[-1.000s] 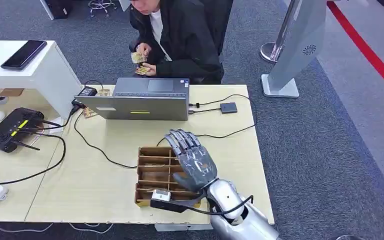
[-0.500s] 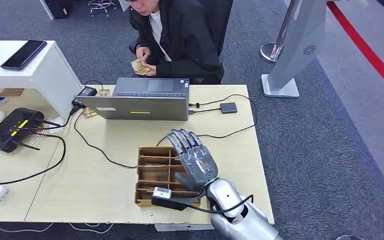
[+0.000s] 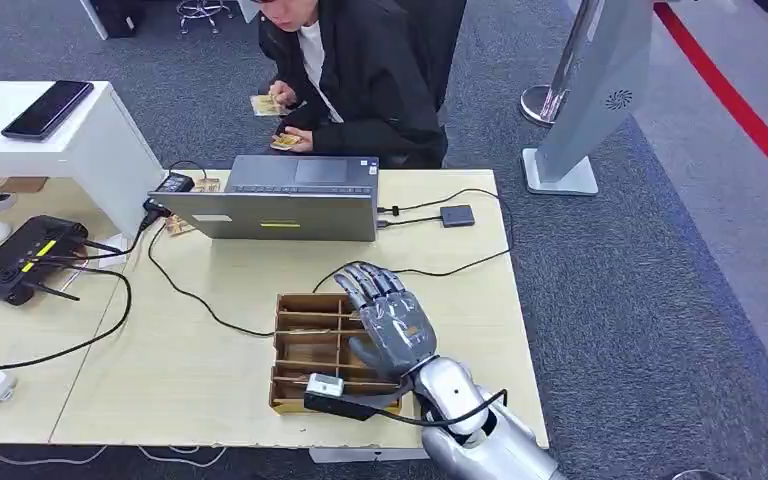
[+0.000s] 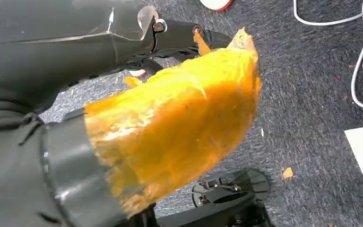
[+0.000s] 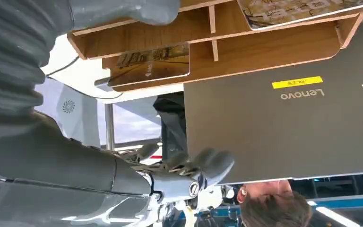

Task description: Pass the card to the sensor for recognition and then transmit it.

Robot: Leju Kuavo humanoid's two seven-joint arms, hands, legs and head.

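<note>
Head view: spread right hand hovers over a wooden tray, laptop beyond its fingertips. Right wrist view reveals a card slotted in a compartment.

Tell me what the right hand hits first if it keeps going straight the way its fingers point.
Probably the laptop: the right hand points across the wooden tray toward its grey lid, with a black cable near that line. Depth is unclear.

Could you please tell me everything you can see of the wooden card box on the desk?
The wooden card box is a shallow, open-topped tray of light brown wood, split by thin dividers into rows of compartments. It lies flat near the front edge of the desk, in front of the laptop. Patterned cards lie in some compartments. The right robot hand is over its right side.
</note>
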